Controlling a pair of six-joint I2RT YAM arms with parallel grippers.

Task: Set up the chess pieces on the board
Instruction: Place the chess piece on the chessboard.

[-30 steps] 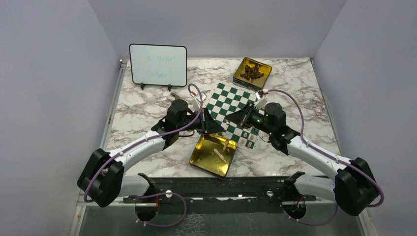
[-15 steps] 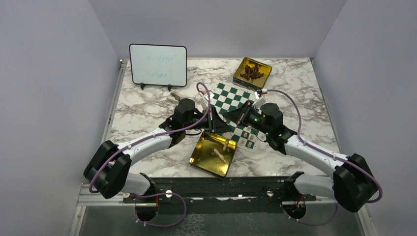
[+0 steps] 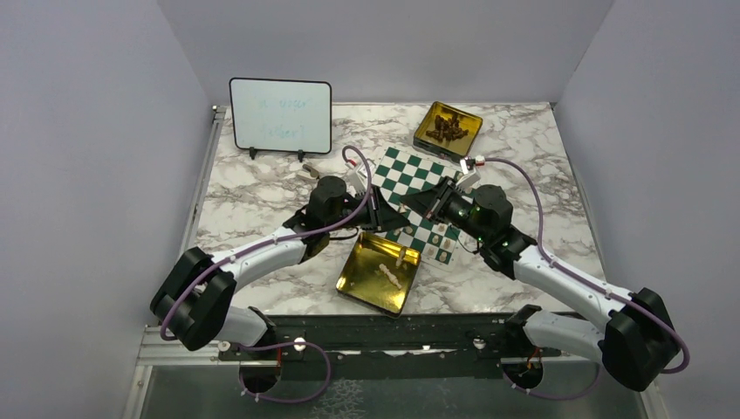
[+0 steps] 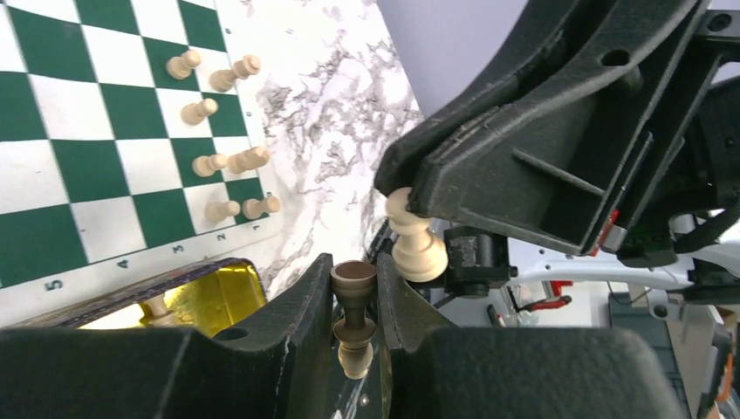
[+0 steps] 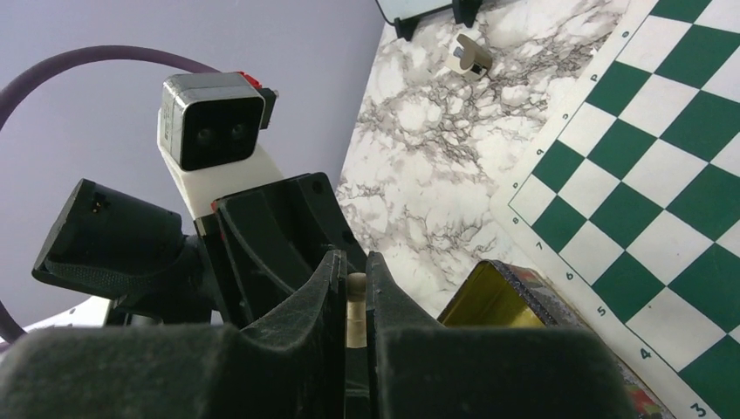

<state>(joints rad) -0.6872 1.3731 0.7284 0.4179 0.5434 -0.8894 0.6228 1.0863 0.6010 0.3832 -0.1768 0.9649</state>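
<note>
The green and white board (image 3: 410, 179) lies mid-table and also shows in the left wrist view (image 4: 87, 131) and the right wrist view (image 5: 663, 175). Several cream chess pieces (image 4: 218, 161) stand on its near rows (image 3: 441, 246). My left gripper (image 3: 391, 220) (image 4: 353, 271) is shut on a cream piece (image 4: 354, 319), held above the near tin. My right gripper (image 3: 419, 202) (image 5: 353, 262) is shut on another cream piece (image 5: 355, 301) (image 4: 410, 240). The two grippers face each other tip to tip, close together, above the board's near left edge.
A gold tin (image 3: 366, 281) with cream pieces (image 3: 390, 275) sits near the front. A second gold tin (image 3: 448, 127) with dark pieces sits at the far right. A whiteboard (image 3: 280, 115) stands at the far left, with one small beige clip-like object near it.
My left gripper has moved right, toward the right gripper. My right gripper has risen slightly. Both still hold their pieces.
</note>
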